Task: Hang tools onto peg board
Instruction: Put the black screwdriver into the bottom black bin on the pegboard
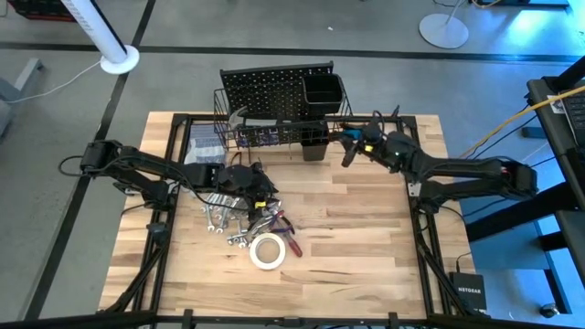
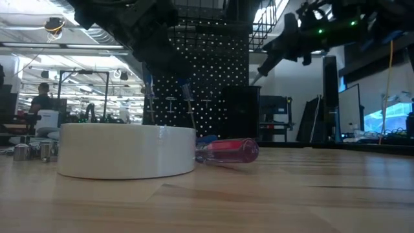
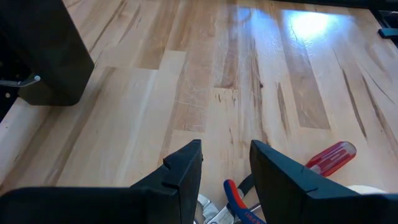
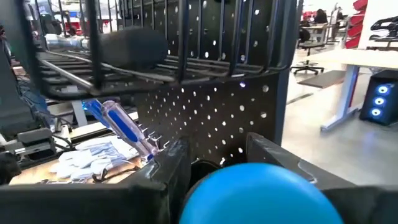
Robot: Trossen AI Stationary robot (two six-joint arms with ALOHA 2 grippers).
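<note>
The black peg board (image 1: 274, 87) stands upright at the table's far edge, with a wire basket (image 1: 265, 128) and a square cup (image 1: 322, 91) on it. A blue-handled screwdriver (image 4: 121, 127) hangs on the board. My right gripper (image 1: 352, 139) is up by the board's right part, shut on a blue-handled tool (image 4: 261, 193). My left gripper (image 3: 225, 155) is open above the tool pile (image 1: 228, 215), touching nothing. In the pile are silver wrenches, red-and-blue-handled pliers (image 3: 235, 199), a red-handled screwdriver (image 2: 226, 150) and a white tape roll (image 1: 267, 251), all lying on the table. My right gripper pinches a rounded blue handle (image 4: 261, 193) between its two fingers. The handle's butt end faces the wrist camera and hides the rest of the tool. The fingers come about level from the table's right side. The tool is lifted clear of the table, close before the board (image 4: 211, 118).
Grey gloves (image 1: 201, 146) lie at the far left by the basket. The black arm frames run along the table's left and right sides. Bare wood lies in the middle and near right of the table (image 1: 366, 238).
</note>
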